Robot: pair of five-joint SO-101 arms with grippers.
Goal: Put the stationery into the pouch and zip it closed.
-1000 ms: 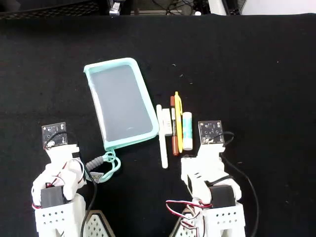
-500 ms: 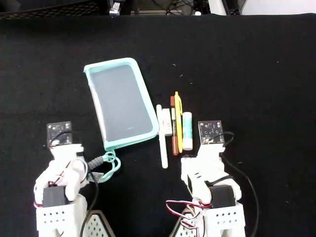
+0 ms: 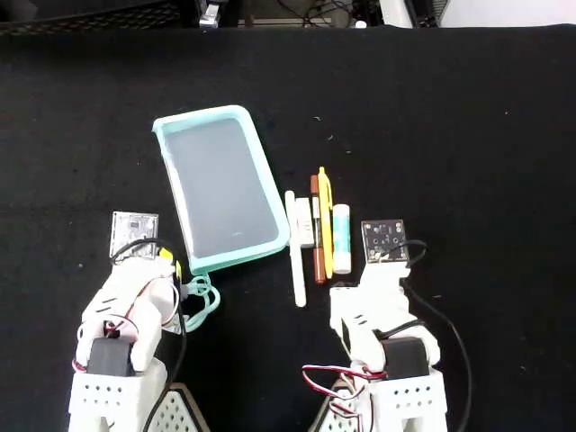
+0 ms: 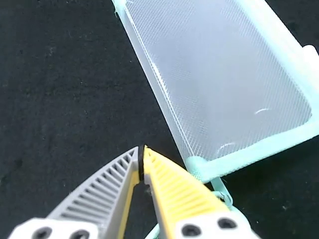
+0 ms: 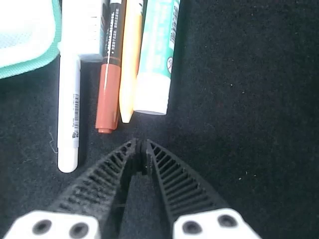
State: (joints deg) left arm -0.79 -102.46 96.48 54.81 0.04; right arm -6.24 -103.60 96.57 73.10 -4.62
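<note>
Evidently nothing was packed yet: one pouch [image 3: 220, 189] lay flat on the tabletop [image 3: 450, 135] with five stationery pieces, white pen [image 3: 295, 252], white block [image 3: 306, 222], brown marker [image 3: 317, 243], yellow pen [image 3: 325, 216] and glue stick [image 3: 341, 238], just beside it, while the left fingers [image 4: 174, 189] and right fingers [image 5: 174, 181] were pinched together, empty.

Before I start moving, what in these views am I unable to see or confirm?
1. Pouch zip, open or shut: too small in the high view, and the left wrist view cuts off most of its edge.
2. Zip pull: in the left wrist view the left gripper covers the corner by the mint strap.
3. Small white item beside the brown marker: too small in the high view, cut by the edge in the right wrist view.
</note>
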